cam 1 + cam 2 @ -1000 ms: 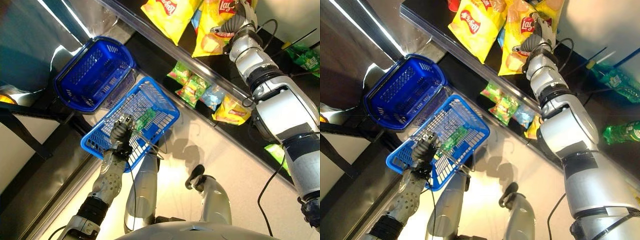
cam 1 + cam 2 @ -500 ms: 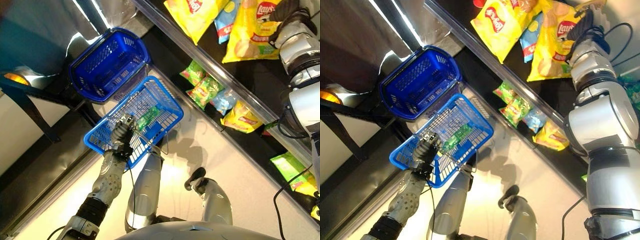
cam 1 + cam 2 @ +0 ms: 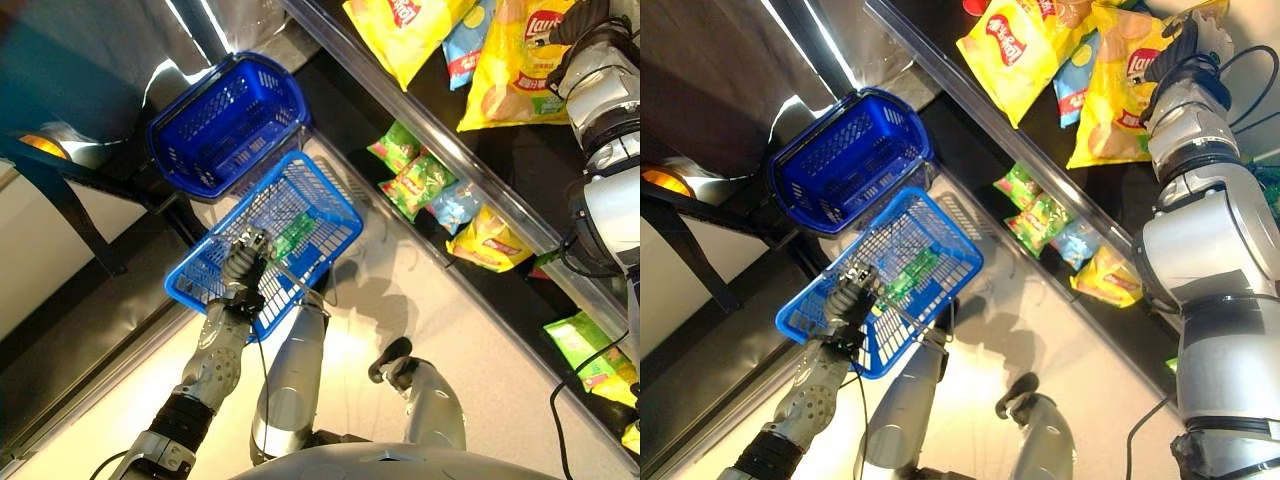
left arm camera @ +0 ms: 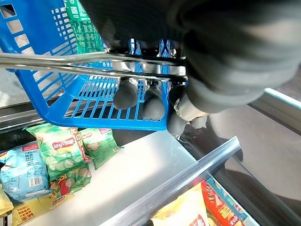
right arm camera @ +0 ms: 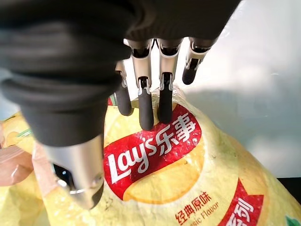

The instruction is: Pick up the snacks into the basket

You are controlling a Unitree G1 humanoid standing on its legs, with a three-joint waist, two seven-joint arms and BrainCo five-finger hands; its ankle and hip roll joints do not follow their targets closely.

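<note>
My left hand [image 3: 243,270] is shut on the wire handle [image 4: 70,63] of a blue plastic basket [image 3: 322,200], which hangs over the floor beside the shelf. A green plastic bottle [image 3: 292,238] lies inside it. High up on the shelf, my right hand [image 3: 1185,45] reaches a large yellow crisp bag [image 3: 510,70]. Its straight fingers [image 5: 146,108] rest on the bag's top edge [image 5: 164,179], with the thumb held apart beside the bag. Nothing is clasped in that hand.
A second, darker blue basket [image 3: 225,120] sits just beyond the held one. The upper shelf holds another yellow bag [image 3: 405,30] and a blue bag [image 3: 463,45]. Lower down lie green packets [image 3: 410,180], a pale blue packet [image 3: 452,205] and a small yellow bag [image 3: 490,245]. A metal rail [image 3: 440,150] edges the shelf.
The whole picture has shifted, so the camera moved. My right hand stays at the top of the yellow bag, and my left hand keeps hold of the basket handle.
</note>
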